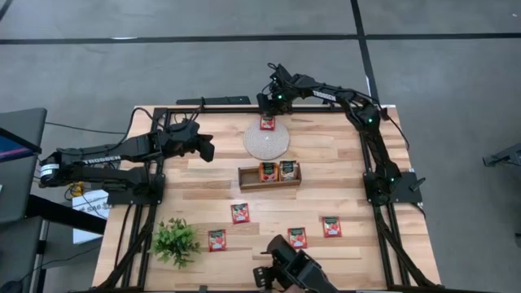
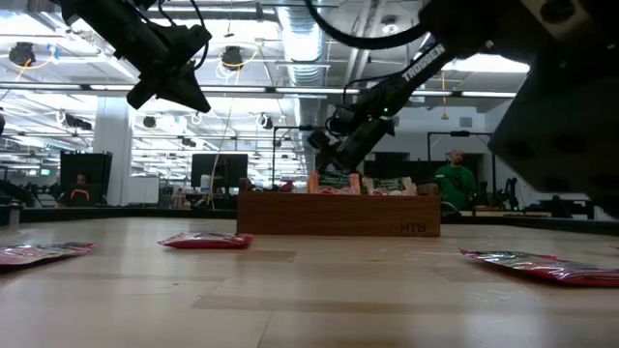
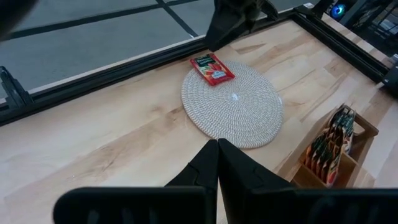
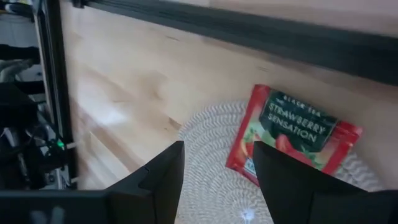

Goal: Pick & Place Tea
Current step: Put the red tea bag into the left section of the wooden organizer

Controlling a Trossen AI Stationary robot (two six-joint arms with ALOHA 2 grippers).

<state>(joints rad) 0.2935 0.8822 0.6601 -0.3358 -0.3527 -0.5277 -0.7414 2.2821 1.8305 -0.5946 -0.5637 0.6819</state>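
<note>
Right gripper [image 4: 214,180], open and empty, hangs over a tea sachet [image 4: 292,134] on the mat [image 3: 233,102].
Light, thin, slippery foil: pinch it by an edge; left gripper [image 3: 217,163] waits shut beside the mat.

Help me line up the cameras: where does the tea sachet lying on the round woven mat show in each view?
High view: tea sachet at the mat's far edge, below the right gripper.
Low view: not visible; the wooden tray blocks that spot.
Left wrist view: sachet at the mat's rim.
Right wrist view: sachet behind the open fingers.
Shared landmark: the round woven mat.
</note>
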